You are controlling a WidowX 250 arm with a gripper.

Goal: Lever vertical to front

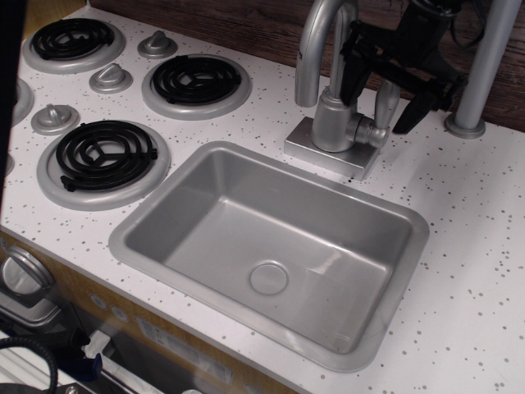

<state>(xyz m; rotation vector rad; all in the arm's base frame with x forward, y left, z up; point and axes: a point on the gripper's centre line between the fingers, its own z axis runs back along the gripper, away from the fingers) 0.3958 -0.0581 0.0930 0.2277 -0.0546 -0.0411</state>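
— Looking along the back edge, where is the lever [385, 100]?

— On a short stub on the right side of the tap body [332, 121], standing upright, its upper end overlapped by the black gripper [384, 84]. One black finger [354, 70] hangs to the lever's left, beside the spout [316, 41]; the other finger [413, 111] slants down on its right. The jaws stand apart, with the lever between them. Whether either finger touches it, I cannot tell.

— How much room is there around it?

— Tight behind: the dark wood wall [246, 29] runs close at the back, and a grey post [484, 70] stands just right of the gripper. In front, the tap's square base [324, 156] sits near the sink's [148, 222] rear rim. To the right, the speckled white counter [476, 213] is open to the frame's edge.

— And the count?

— One sink with one drain [269, 277]. One tap, one lever. Three black coil burners [105, 153] seen whole, with a fourth cut off at the left edge. Three conical knobs [111, 78] between them.
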